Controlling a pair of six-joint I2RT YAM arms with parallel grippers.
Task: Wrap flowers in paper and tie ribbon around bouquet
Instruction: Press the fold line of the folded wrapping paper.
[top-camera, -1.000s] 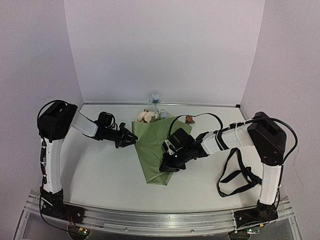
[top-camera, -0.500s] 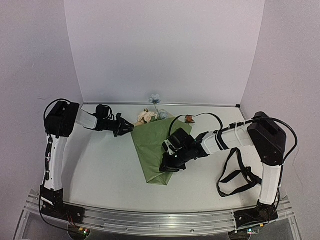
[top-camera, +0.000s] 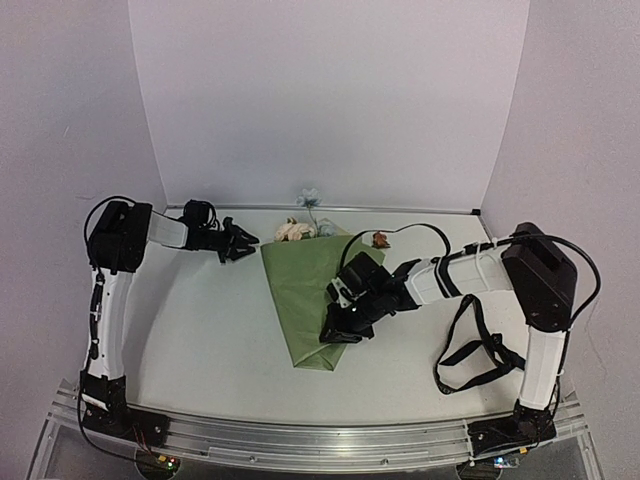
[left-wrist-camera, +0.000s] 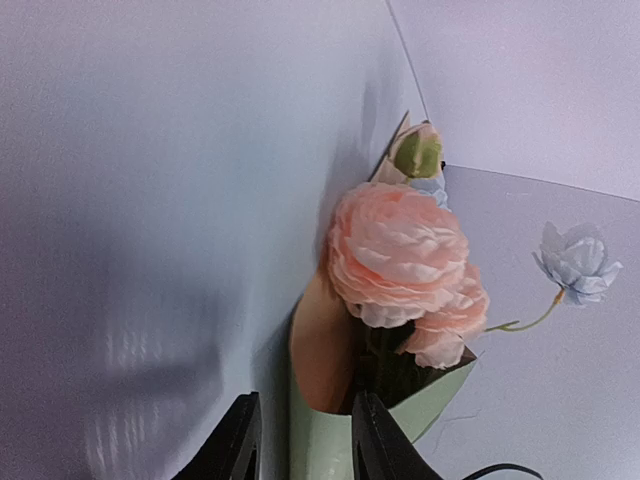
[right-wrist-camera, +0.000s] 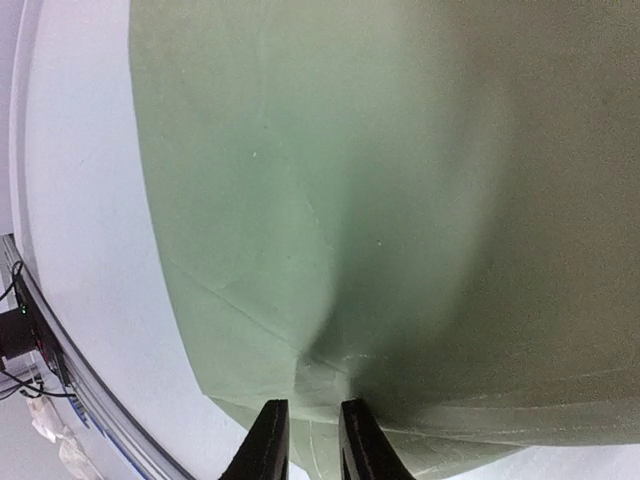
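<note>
Green paper (right-wrist-camera: 400, 200) fold pinched between right jaws.

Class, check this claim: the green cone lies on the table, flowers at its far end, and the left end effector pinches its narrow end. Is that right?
Wrong arm: it is the right end effector that pinches the cone's narrow end, as the top view shows. The rest stands.

Top cam high, facing down; wrist cams close (all share paper (top-camera: 303, 298)).
</note>
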